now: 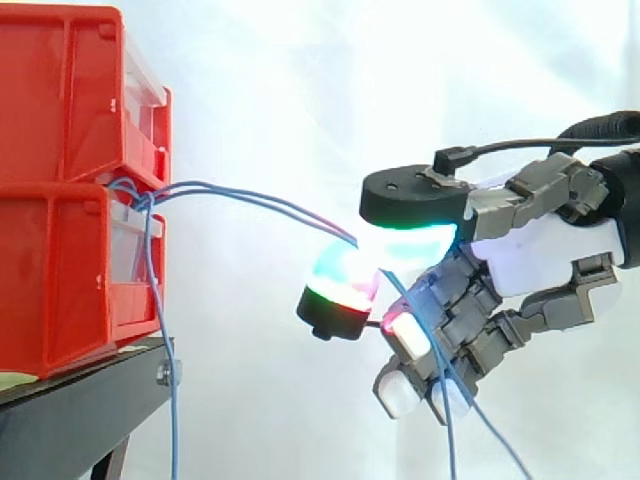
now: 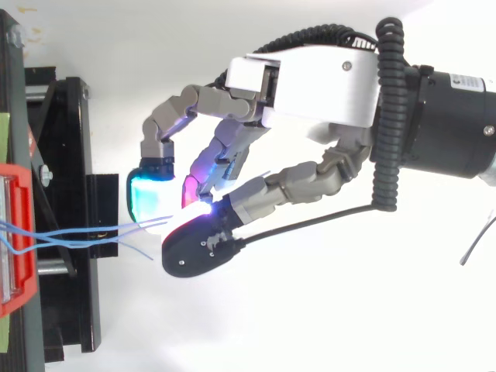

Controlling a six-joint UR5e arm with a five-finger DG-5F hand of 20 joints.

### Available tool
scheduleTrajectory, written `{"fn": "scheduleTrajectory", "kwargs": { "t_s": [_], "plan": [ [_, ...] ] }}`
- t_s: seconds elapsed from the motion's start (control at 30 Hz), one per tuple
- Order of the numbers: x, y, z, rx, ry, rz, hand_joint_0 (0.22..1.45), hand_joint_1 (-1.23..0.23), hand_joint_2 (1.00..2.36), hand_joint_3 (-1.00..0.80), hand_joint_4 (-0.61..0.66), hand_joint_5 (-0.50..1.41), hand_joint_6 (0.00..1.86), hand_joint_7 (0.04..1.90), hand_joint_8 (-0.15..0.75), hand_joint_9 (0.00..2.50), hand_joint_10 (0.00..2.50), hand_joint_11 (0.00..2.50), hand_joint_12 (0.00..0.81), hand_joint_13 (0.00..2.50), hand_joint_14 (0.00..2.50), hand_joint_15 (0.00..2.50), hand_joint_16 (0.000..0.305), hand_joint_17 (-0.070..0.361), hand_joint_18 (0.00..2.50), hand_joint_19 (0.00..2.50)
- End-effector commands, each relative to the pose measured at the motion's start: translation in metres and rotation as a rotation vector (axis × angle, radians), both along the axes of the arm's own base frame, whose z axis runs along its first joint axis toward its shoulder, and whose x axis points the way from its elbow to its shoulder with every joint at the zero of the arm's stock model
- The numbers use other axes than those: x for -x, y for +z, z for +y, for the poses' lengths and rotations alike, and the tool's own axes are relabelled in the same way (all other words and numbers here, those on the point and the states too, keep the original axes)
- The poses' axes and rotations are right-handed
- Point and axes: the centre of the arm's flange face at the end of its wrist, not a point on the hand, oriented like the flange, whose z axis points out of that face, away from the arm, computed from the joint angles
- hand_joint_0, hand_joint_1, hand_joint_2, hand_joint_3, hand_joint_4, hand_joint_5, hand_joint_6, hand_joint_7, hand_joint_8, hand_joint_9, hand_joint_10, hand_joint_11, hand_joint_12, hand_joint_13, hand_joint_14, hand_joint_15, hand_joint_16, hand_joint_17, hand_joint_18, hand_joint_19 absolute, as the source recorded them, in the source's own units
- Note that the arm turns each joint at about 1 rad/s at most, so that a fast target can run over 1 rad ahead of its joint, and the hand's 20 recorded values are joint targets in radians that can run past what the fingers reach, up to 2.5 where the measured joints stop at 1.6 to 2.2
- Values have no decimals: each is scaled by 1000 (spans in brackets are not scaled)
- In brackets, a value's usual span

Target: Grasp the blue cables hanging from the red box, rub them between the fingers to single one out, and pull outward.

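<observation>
Two stacked red boxes (image 1: 70, 190) stand on a black stand at the left. Thin blue cables (image 1: 250, 200) run from the gap between the boxes rightward into my hand (image 1: 540, 250). A glowing cyan pad (image 1: 415, 240) above and a green-red glowing pad (image 1: 340, 285) below pinch the strands, which stretch nearly level from the box. Past the pinch, two blue ends trail down to the lower right. Another blue strand (image 1: 160, 330) hangs straight down by the box front. From above, the cables (image 2: 85, 232) reach the cyan pad (image 2: 151, 198).
The black stand (image 2: 70, 225) carries the boxes at the left edge; a white curtain lies behind. A bolt sits on the stand's corner (image 1: 165, 372). Open space lies between the boxes and my hand.
</observation>
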Motion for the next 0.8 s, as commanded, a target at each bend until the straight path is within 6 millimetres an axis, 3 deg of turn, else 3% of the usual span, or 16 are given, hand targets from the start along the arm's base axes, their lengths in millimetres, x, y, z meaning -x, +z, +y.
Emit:
{"fn": "scheduleTrajectory", "kwargs": {
  "t_s": [0.0,0.4,0.57,0.63,0.77],
  "plan": [
    [0,0,0,0,1,0,593,-570,1003,-456,54,-130,845,982,303,1088,21,631,376,913,17,446,50,112,855,549],
    [0,0,1,0,4,0,593,-523,1001,-481,43,-124,841,986,302,1101,20,634,378,917,17,445,50,113,859,549],
    [0,0,0,0,2,0,635,-682,1004,-451,40,-126,844,994,305,1092,22,641,377,916,17,432,49,110,859,541],
    [0,1,0,0,2,-1,674,-831,1005,-439,47,-142,869,981,298,1062,22,644,382,904,17,434,49,110,848,523],
    [0,0,0,0,2,0,719,-907,1001,-485,9,-144,872,990,294,1051,20,649,378,896,17,423,48,109,842,506]
  ]
}}
